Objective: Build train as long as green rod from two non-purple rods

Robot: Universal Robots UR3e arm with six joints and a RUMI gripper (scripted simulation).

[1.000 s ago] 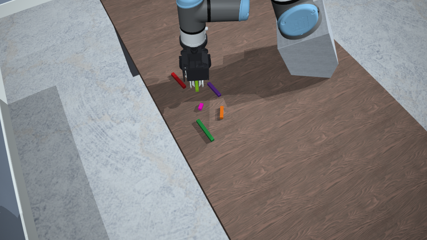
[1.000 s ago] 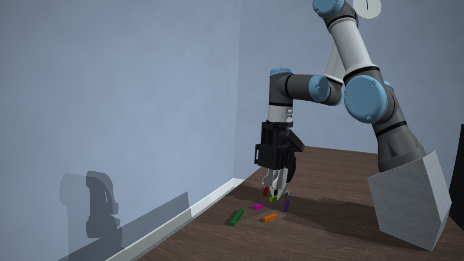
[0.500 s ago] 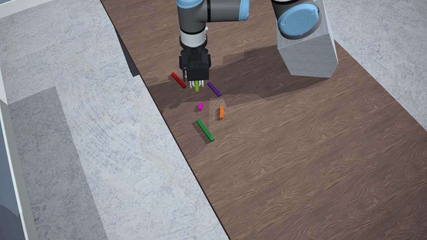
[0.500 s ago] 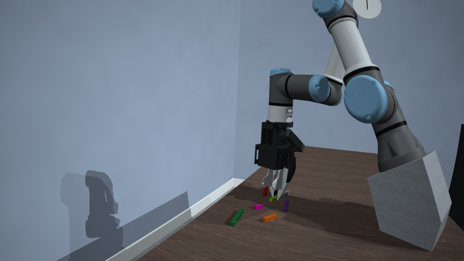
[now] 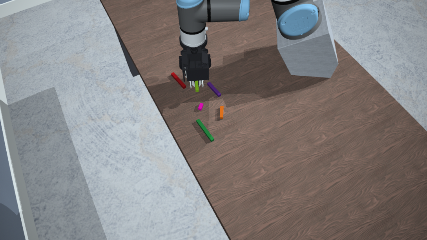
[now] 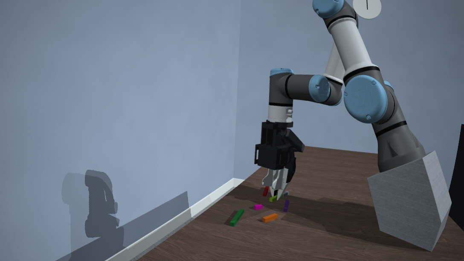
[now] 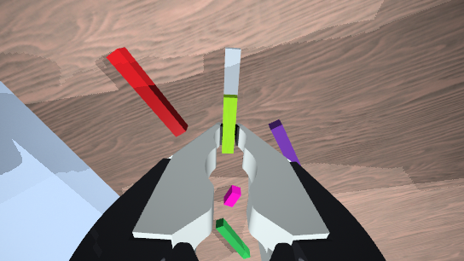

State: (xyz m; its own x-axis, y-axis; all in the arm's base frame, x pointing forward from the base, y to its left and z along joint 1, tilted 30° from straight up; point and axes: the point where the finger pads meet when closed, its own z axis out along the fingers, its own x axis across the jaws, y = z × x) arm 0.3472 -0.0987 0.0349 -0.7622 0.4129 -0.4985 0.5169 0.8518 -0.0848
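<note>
we see a wood-grained surface (image 5: 298, 149) (image 6: 194, 246) (image 7: 341, 85) spread beneath everything, and over it the big jointed arm (image 5: 192, 19) (image 6: 356, 42), mounted on a brushed metal block (image 5: 307, 56) (image 6: 405, 201). on the arm's large blue cap (image 5: 298, 20) (image 6: 365, 99) we make out a faint raised mark, too dim for us to read. our black and pale grey claw (image 5: 196, 84) (image 6: 276, 196) (image 7: 229, 124) points downward, its fingertips nearly closed and pinching the lime rod between them. of the rods, the green one (image 5: 205, 130) (image 6: 236, 217) (image 7: 233, 239) is longest, lying slantwise well apart from the claw. the red rod (image 5: 178, 80) (image 6: 265, 191) (image 7: 147, 91) lies to one side of the claw, the purple rod (image 5: 214, 89) (image 6: 286, 205) (image 7: 285, 142) to the other. the lime rod (image 5: 196, 86) (image 6: 273, 198) (image 7: 229, 115) looks lined up with the grey rod, one end right at its end, though we can't tell whether they touch or whether the lime one rests flat. the orange rod (image 5: 221, 112) (image 6: 270, 217) lies near the green and purple ones. the grey rod (image 6: 286, 193) (image 7: 232, 70) extends beyond the lime one in our wrist view. smallest, the magenta rod (image 5: 200, 106) (image 6: 258, 206) (image 7: 232, 196) sits between the lime and green rods.
</note>
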